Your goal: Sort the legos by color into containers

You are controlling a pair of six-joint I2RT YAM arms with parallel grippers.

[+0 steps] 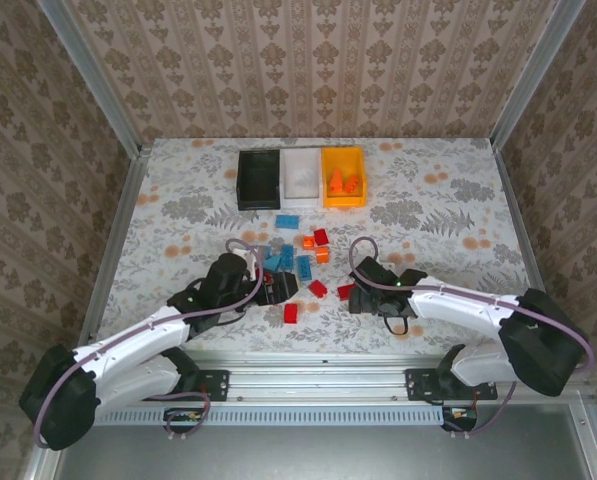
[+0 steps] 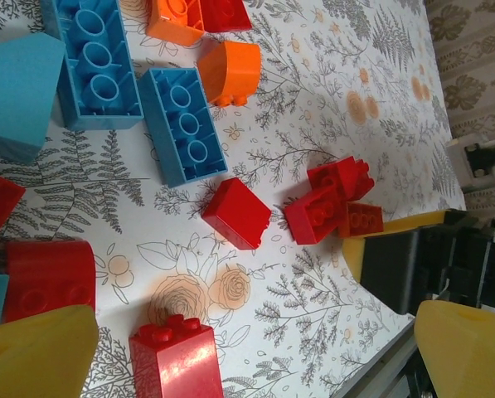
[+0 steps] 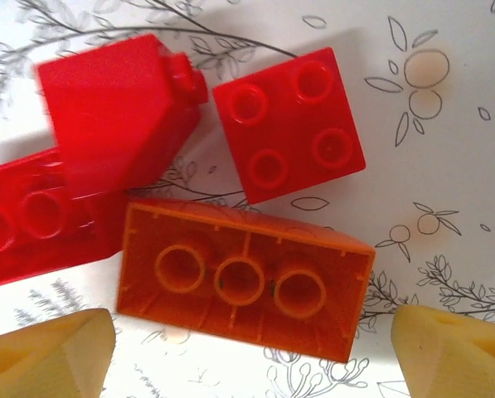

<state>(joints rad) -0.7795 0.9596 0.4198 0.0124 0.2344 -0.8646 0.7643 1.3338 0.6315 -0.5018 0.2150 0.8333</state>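
Right tool (image 3: 249, 355) is spread wide and empty at an upturned orange brick (image 3: 243, 278), left tool (image 2: 251, 348) is held wide above the loose legos (image 1: 288, 260), a few orange legos (image 1: 343, 183) are binned in the orange container (image 1: 343, 204), and most are left on the table (image 1: 428, 240).

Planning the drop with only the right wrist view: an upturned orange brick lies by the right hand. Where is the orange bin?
Observer: The orange bin is the rightmost one in the far row, right beside the white bin.
Operator: Is anything in it?
Observer: Yes, a few orange bricks lie inside it.
Operator: Is the other arm in my way?
Observer: No. The left hand is open over a red brick, apart from the right hand and to its left.
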